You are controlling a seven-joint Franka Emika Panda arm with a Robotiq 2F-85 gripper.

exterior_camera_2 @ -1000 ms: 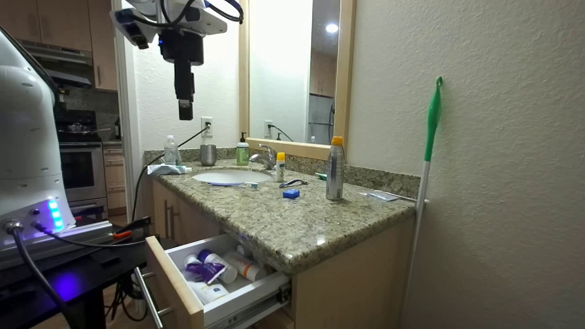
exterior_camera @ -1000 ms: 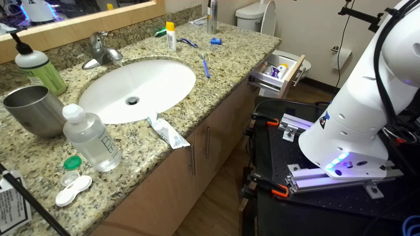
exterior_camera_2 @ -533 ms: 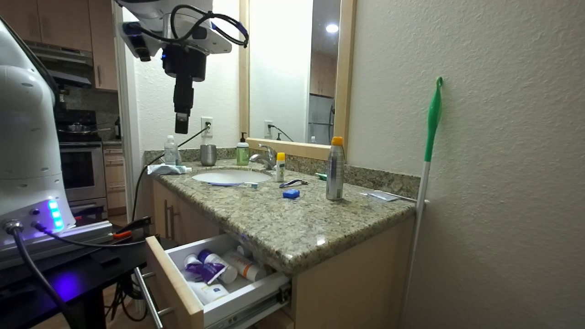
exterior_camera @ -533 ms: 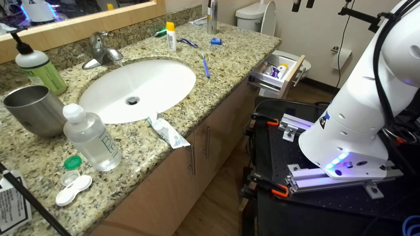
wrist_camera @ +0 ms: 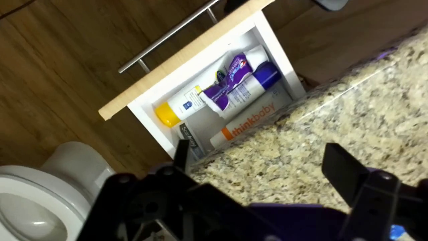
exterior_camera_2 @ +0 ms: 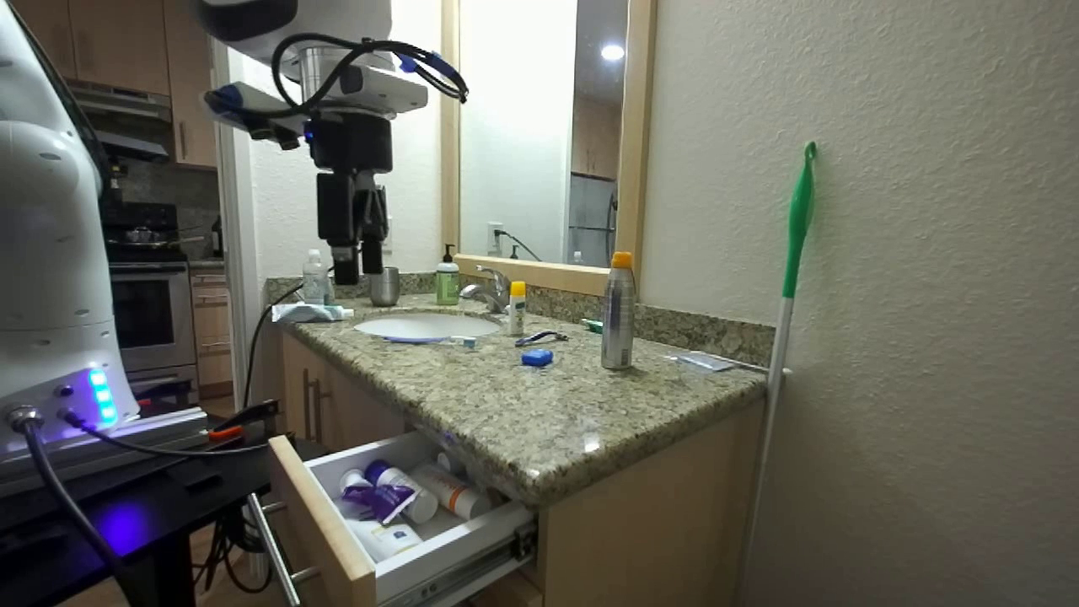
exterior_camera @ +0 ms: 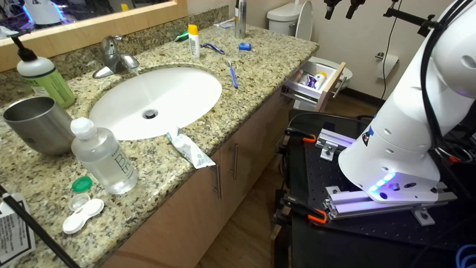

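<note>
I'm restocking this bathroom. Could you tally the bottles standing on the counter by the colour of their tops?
Yellow or orange-yellow: 2 (small white bottle, tall silver bottle)
White: 1 (clear bottle)
Black: 1 (pump bottle with green label)
Total: 4

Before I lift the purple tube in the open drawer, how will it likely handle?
The purple tube will probably flex, since it looks crumpled. It may slide when nudged, as it lies partly over the blue-capped bottle.
</note>
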